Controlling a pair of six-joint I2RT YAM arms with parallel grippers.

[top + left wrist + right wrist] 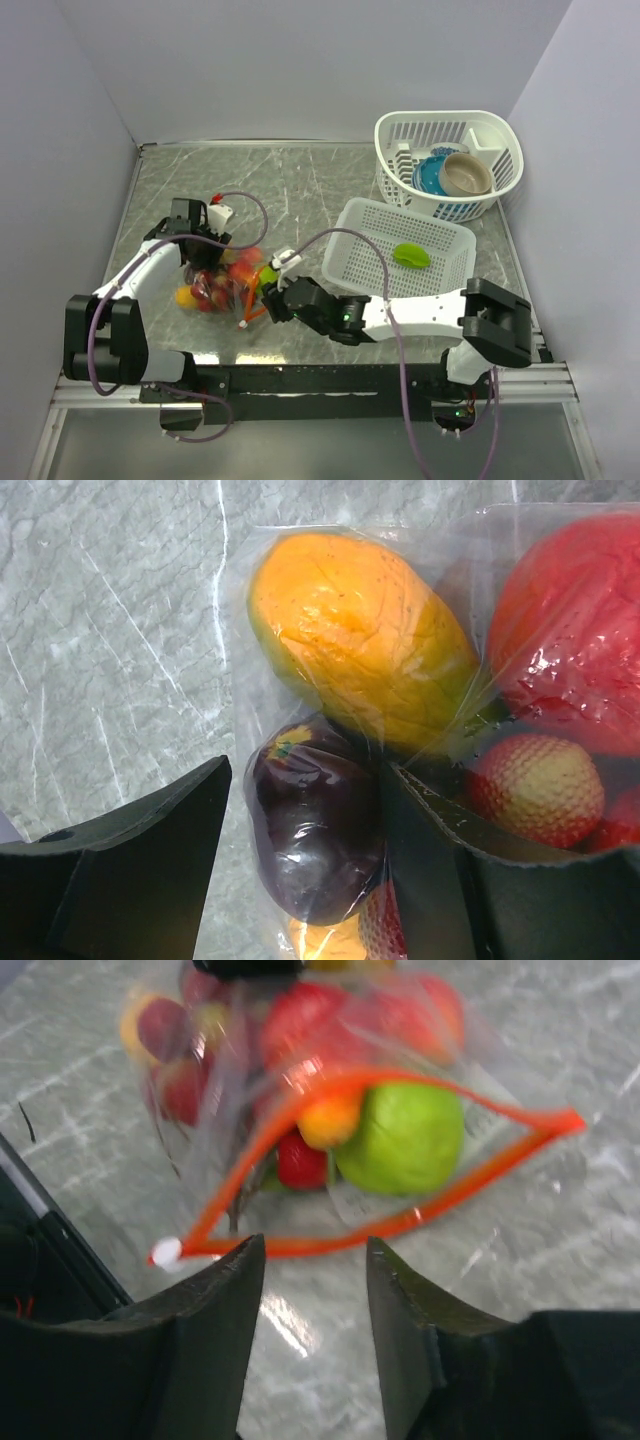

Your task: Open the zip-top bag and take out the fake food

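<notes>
Clear crinkled plastic marks the zip-top bag (232, 282) in the overhead view; it lies at the near left of the grey marbled table (300, 190), bulging with the fake food (208, 292); the left gripper (205, 262) comes down on its far left end, and the right gripper (268, 296) reaches in low from the right, at its mouth; to the right sits a white slotted tray (450, 270) with one green piece (411, 255) in it; at the far right a white basket (400, 130) holds a blue bowl (430, 175) and a beige bowl (467, 175).

From the left wrist, the jaws stand spread astride the bag's closed end; a dark purple fruit (315, 860) lies between them inside the film; a sliver of table shows between one finger and the bag, so I judge nothing is pinched; an orange-yellow fruit (360, 650) lies beyond.

From the right wrist, the orange-red zip strip (565, 1120) gapes in a wide loop; a green fruit (405, 1135) sits in the mouth; the jaws are apart with nothing between them, their tips at the near strip.

Opening looks done; one piece seems out; most of the food remains inside.
</notes>
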